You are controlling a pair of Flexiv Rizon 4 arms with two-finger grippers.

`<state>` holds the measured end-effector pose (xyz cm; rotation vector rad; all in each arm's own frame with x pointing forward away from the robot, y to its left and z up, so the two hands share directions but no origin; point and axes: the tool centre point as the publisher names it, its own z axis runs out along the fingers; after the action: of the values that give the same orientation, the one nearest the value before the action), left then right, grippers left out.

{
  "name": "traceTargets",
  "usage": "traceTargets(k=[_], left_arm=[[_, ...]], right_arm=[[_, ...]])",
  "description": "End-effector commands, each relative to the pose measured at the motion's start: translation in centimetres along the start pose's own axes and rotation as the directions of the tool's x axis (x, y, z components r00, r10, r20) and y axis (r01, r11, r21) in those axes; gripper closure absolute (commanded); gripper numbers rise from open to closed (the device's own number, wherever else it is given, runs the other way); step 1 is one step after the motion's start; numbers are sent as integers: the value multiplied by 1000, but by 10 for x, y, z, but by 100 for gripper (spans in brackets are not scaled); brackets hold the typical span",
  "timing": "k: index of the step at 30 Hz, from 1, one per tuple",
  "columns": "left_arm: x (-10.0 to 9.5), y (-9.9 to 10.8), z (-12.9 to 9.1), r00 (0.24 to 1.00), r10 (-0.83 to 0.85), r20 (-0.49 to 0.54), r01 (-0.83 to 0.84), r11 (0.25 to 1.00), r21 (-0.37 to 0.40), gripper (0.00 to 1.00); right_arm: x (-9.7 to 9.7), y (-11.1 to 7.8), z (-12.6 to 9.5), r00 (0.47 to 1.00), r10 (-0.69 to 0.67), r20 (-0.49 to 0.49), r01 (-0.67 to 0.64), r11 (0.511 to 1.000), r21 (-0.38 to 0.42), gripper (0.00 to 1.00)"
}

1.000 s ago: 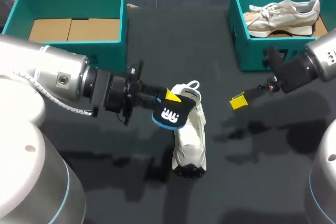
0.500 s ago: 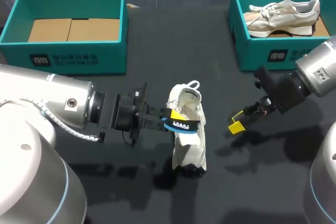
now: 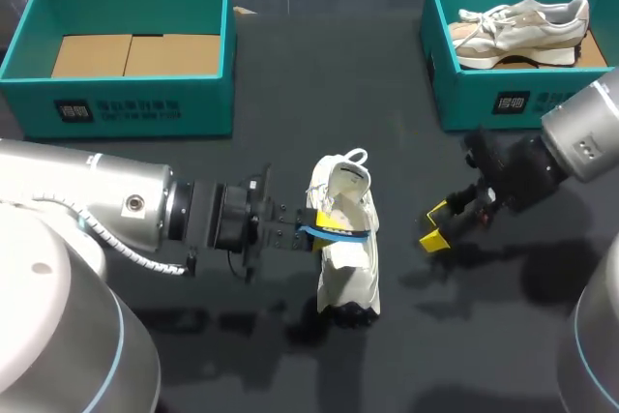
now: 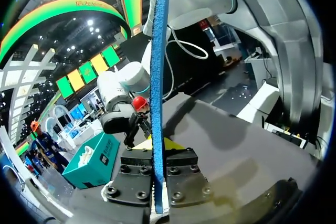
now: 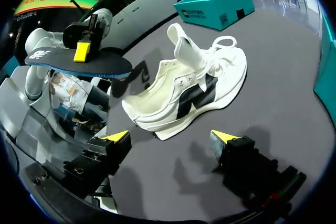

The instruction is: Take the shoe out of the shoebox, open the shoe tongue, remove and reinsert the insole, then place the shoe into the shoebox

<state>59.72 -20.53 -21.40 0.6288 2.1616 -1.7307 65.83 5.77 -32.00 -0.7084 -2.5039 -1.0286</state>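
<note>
A white sneaker [image 3: 348, 258] with a black side mark lies on the dark table, tongue up. Its blue-edged black insole [image 3: 344, 235] hangs edge-up just over the shoe's opening, with my left gripper [image 3: 317, 230] shut on its end. In the left wrist view the insole [image 4: 157, 77] stands edge-on between that gripper's [image 4: 157, 153] fingers. My right gripper [image 3: 434, 230] is open a little to the right of the shoe, low over the table. Its wrist view has the sneaker [image 5: 194, 90] ahead of the open gripper [image 5: 170, 137], with the insole [image 5: 79, 62] beyond the heel.
A teal shoebox [image 3: 218, 55] with a cardboard bottom stands at the back left. A second teal shoebox [image 3: 440, 74] at the back right holds a beige sneaker [image 3: 522, 24]. The left box [image 5: 212, 6] shows behind the white shoe in the right wrist view.
My left gripper has turned the insole edge-up and lowered it onto the shoe's opening. My right gripper has come down and slightly nearer the shoe, still open.
</note>
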Motion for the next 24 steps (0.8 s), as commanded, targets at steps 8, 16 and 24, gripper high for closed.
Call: traceTargets(k=[8, 16, 24], left_arm=[[-5, 15, 11, 994, -102, 27, 101, 995, 25, 100], [-5, 17, 16, 997, -81, 8, 81, 996, 21, 100], [-11, 17, 21, 995, -99, 6, 99, 995, 33, 100]], right_arm=[[-1, 3, 13, 993, -60, 100, 49, 992, 112, 0], [-4, 2, 14, 991, -80, 110, 66, 990, 124, 0], [-12, -1, 26, 931, -293, 219, 226, 931, 286, 0]])
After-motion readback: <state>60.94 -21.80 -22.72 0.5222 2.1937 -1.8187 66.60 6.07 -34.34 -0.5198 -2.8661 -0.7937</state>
